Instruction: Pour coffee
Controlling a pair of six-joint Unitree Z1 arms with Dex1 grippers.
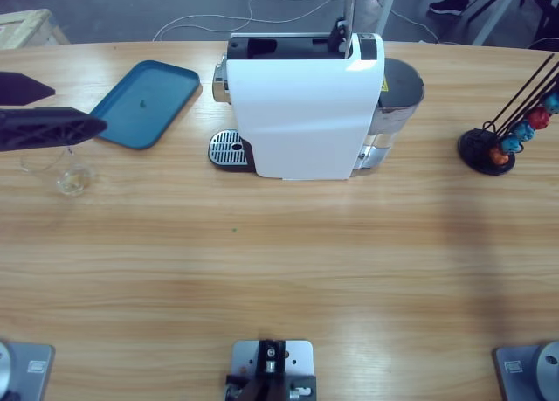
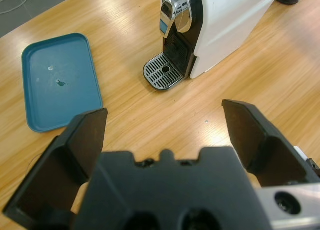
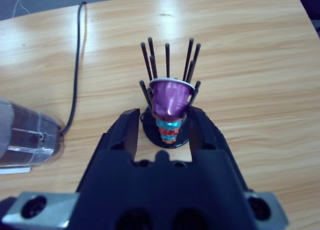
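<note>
No coffee shows anywhere. A small clear glass [image 1: 72, 178] stands at the table's left with no dark liquid in it. My left gripper [image 1: 80, 107] hovers over and just behind it, open; the left wrist view shows its jaws [image 2: 165, 112] spread wide and nothing between them, the glass hidden below. The white coffee machine [image 1: 306, 104] stands at the back centre, its top lever raised and its drip grate [image 2: 162, 72] bare. My right gripper [image 3: 165, 115], outside the high view, is open above a purple capsule [image 3: 170, 99] on top of the black capsule rack [image 3: 167, 59].
A teal tray [image 1: 148, 102] lies left of the machine. The rack [image 1: 486, 149] with red, blue and orange capsules stands at the far right. The machine's clear water tank [image 1: 397, 95] sits on its right side, and a black cable [image 3: 77, 64] runs behind it.
</note>
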